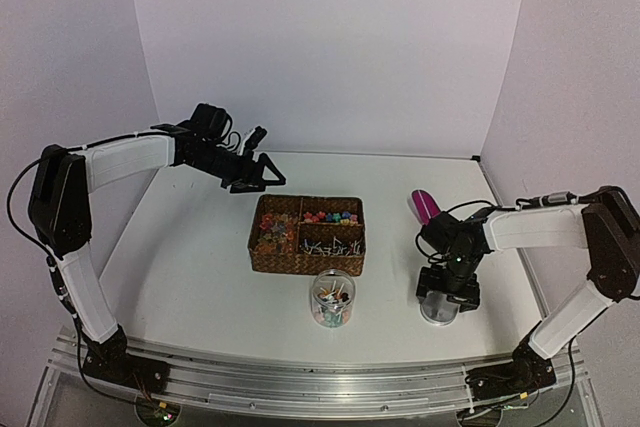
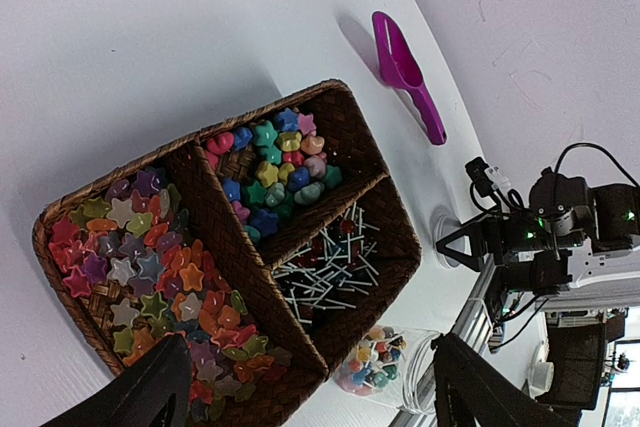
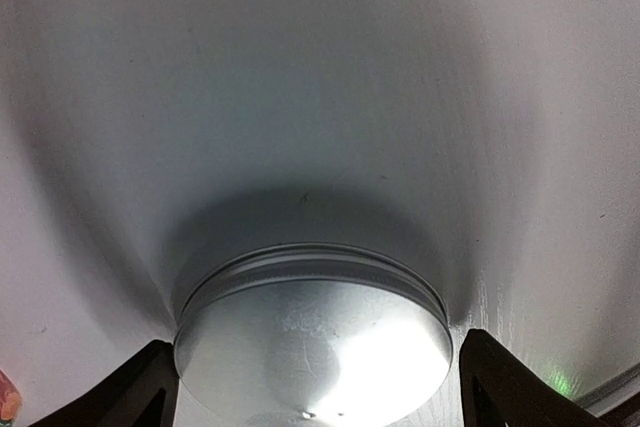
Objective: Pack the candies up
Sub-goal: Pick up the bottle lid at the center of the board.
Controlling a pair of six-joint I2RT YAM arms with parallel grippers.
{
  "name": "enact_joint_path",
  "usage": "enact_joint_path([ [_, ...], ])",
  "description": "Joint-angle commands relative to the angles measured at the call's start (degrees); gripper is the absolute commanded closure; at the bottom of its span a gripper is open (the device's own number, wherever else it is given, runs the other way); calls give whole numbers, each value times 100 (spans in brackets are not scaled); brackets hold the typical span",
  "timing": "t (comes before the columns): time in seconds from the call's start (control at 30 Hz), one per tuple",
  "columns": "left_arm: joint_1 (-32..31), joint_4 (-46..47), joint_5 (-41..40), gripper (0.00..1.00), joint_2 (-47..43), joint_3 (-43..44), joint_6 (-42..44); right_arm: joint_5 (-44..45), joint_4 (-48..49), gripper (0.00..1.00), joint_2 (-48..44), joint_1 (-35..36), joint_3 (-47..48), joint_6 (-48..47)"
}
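Observation:
The candies fill a three-part wicker basket point(image 1: 258, 259): star sweets point(image 2: 150, 267), mixed round sweets point(image 2: 275, 162) and stick lollipops point(image 2: 330, 267). A clear glass jar point(image 1: 333, 299) in front of the basket holds several coloured lollipops. It also shows in the left wrist view point(image 2: 385, 367). My left gripper point(image 1: 262, 175) is open and empty, raised behind the basket's far left corner. My right gripper point(image 1: 445, 295) points down over a silver jar lid point(image 3: 315, 347) lying flat on the table. Its open jaws straddle the lid, with a small gap on the right side.
A magenta scoop point(image 1: 424, 206) lies on the table behind the right gripper, also in the left wrist view point(image 2: 405, 67). White walls close in the table on three sides. A metal rail point(image 1: 300, 377) runs along the near edge.

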Motion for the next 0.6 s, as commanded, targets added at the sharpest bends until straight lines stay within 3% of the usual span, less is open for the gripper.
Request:
enact_joint_path([
  [0.0,26,74,94,17,-140,61,-83,24,101,9,-25,-29,-55,-12],
  [0.57,35,80,131,17,-106,61,-110,-11,75,23,-146,-29,-56,-143],
])
